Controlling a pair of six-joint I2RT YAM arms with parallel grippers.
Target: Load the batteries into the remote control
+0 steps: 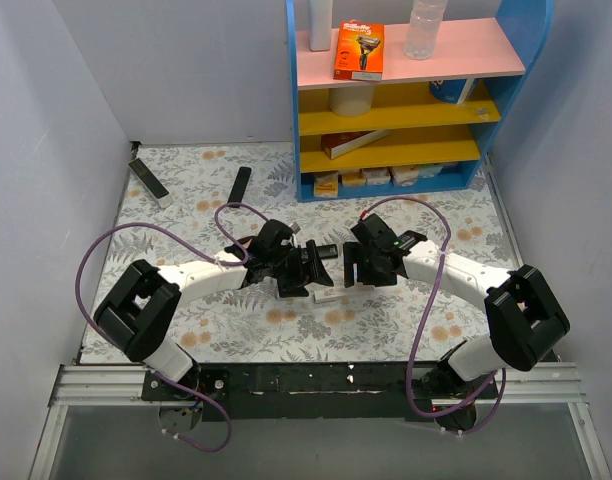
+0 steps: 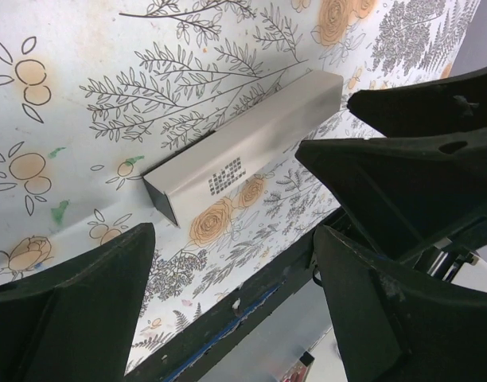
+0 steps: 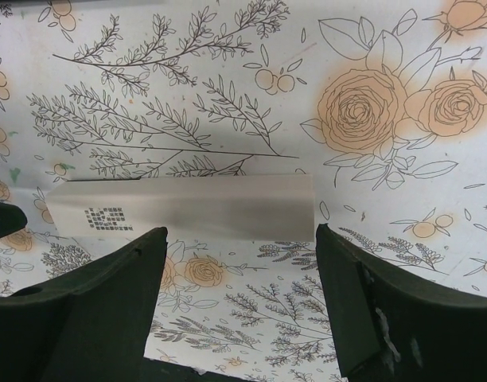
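Remote control (image 1: 328, 296): lying flat at frame centre, between my left gripper (image 2: 231, 235) and right gripper (image 3: 242, 239), both gaping wide, gripping nothing. Batteries: not showing. Risk, I am judging: crowded fingers (image 3: 84, 318) clashing, or skidding the slim remote.

The table (image 1: 186, 215) had a flowery cloth on it. A white remote (image 1: 329, 296) lay flat near the middle. A black remote (image 1: 149, 182) lay by the far left corner. A second black remote (image 1: 240, 186) lay just beside a blue shelf (image 1: 406, 100), which stood at the far right corner.
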